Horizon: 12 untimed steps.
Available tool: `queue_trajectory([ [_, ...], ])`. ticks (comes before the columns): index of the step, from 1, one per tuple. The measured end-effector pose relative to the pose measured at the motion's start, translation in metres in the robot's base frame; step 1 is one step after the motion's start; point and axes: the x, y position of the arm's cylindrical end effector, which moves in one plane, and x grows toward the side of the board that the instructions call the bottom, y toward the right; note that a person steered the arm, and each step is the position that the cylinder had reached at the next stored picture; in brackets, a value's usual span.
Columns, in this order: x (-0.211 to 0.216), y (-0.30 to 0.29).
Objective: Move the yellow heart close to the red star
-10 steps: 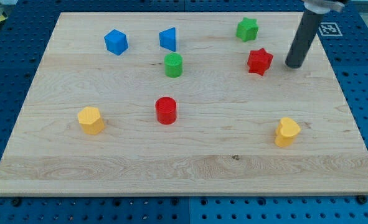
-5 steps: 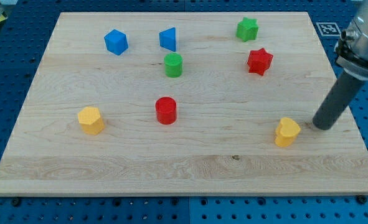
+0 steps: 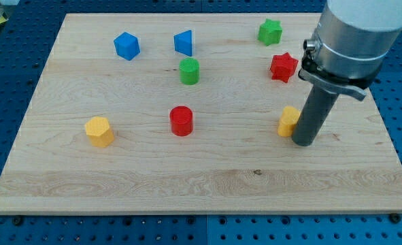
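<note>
Tip (image 3: 304, 142) of dark rod touching glossy yellow heart (image 3: 288, 120), red star (image 3: 283, 67) above, no end effector fitted

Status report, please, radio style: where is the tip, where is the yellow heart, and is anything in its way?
My tip against yellow heart, on its right-bottom side. Red star toward the view's top of the heart. Nothing between them.

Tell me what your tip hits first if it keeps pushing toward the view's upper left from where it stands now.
My tip sits right against the yellow heart, on its right side, so it meets the heart first. Farther up stands the red star, though depth is hard to judge.
</note>
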Motion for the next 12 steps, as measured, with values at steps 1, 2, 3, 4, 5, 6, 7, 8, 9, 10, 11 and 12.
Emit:
queue_trajectory([
  [1,-0.002,-0.001],
  [2,-0.018,-0.012],
  [3,-0.047,-0.012],
  [4,-0.071,-0.017],
  [5,-0.088,-0.02],
  [6,-0.049,-0.017],
  [7,-0.036,-0.047],
  [8,-0.036,-0.09],
  [9,-0.045,-0.089],
  [10,-0.047,-0.085],
  [11,-0.047,-0.086],
  [12,-0.063,-0.076],
])
